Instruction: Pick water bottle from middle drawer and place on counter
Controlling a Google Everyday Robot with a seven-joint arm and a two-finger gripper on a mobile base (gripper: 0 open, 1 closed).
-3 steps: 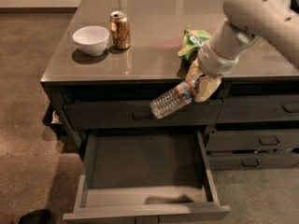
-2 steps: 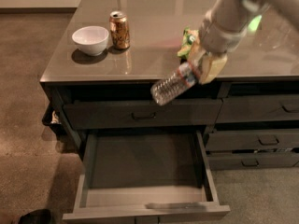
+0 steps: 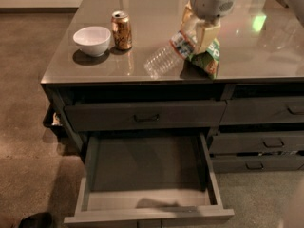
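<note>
The water bottle point(image 3: 165, 57) is clear and crinkled, with a reddish-blue label band. It hangs tilted over the front middle of the glossy counter point(image 3: 95, 63), base pointing down-left. My gripper point(image 3: 191, 36) is shut on its upper end, near the label. The arm comes in from the top right. The middle drawer point(image 3: 147, 172) is pulled wide open below, with a bare flat bottom.
A white bowl point(image 3: 92, 40) and a gold soda can point(image 3: 121, 30) stand at the counter's left. A green chip bag point(image 3: 207, 58) lies just right of the bottle, under the gripper. Closed drawers point(image 3: 266, 110) with bar handles fill the cabinet's right side.
My gripper has lifted the bottle from in front of the cabinet's top drawer up and back, so it now hangs over the counter.
</note>
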